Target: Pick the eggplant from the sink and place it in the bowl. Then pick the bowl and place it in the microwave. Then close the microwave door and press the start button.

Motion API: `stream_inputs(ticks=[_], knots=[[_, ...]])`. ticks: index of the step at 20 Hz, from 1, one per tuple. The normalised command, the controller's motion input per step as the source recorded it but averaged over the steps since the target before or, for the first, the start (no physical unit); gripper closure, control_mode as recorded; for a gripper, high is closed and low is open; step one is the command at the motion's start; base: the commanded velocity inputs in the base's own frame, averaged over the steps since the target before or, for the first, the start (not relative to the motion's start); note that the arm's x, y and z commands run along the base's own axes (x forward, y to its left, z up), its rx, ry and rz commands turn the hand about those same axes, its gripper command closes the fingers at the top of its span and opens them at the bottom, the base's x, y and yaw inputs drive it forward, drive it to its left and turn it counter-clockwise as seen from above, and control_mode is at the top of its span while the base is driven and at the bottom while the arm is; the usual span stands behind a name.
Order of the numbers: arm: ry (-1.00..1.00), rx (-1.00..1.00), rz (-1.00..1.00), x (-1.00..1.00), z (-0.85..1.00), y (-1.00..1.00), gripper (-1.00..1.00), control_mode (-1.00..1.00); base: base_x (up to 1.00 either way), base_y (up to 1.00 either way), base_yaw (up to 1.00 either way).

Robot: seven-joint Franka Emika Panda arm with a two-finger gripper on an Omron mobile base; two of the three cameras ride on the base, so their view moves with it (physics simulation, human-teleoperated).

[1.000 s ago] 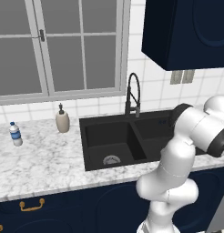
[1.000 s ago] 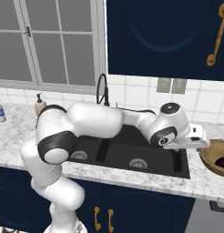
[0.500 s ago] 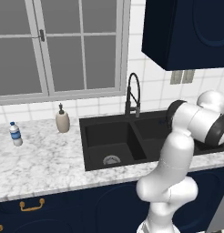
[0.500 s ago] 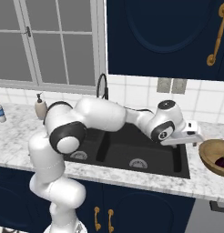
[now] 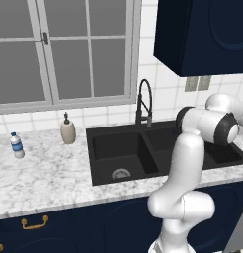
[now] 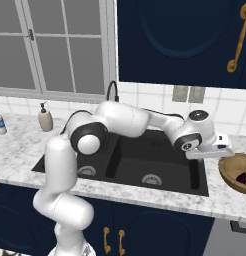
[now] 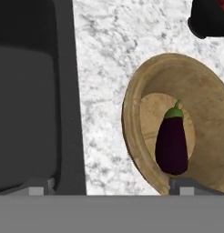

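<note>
Hand (image 6: 226, 150) hangs released, jaws spread wide and gripping nothing, at the near-left rim of the wooden bowl (image 6: 234, 172). The eggplant (image 7: 170, 142) lies on the bowl's floor, stem pointing away from the fingertips (image 7: 186, 185) in the hand view, so the first step looks done and the bowl itself is the next thing to lift.

Trouble lies in how that lift goes. The bowl has thick walls, so the jaws must straddle one wall, one finger inside and one outside; in the hand view they straddle the sink edge (image 7: 68, 113) and the rim, so a descent from here could land a finger on top of the rim and tip or shove the bowl across the marble surface (image 7: 109, 68). The inner finger would come down close to the eggplant and could knock or pin it. A one-sided rim hold on a wide bowl would probably tilt once raised, and the eggplant could roll out. A dark object (image 7: 208, 18) sits just beyond the bowl; a push that way could strike it.
</note>
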Motion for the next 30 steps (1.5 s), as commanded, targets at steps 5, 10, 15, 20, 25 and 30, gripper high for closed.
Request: stream_inputs(ticks=[5, 10, 15, 20, 25, 30], knots=[[0.02, 0.00, 0.00, 0.27, -0.22, -0.16, -1.00, -1.00, 0.00, 0.00, 0.00], [0.00, 0.00, 0.00, 0.32, -0.26, -0.14, -1.00, -1.00, 0.00, 0.00, 0.00], [0.00, 0.00, 0.00, 0.26, -0.37, -0.10, -1.00, -1.00, 0.00, 0.00, 0.00], [0.00, 0.00, 0.00, 0.18, -0.10, -0.18, -1.00, -1.00, 0.00, 0.00, 0.00], [0.00, 0.00, 0.00, 0.10, -0.16, -0.19, -1.00, -1.00, 0.00, 0.00, 0.00], [0.00, 0.00, 0.00, 0.02, -0.27, -0.13, -1.00, -1.00, 0.00, 0.00, 0.00]])
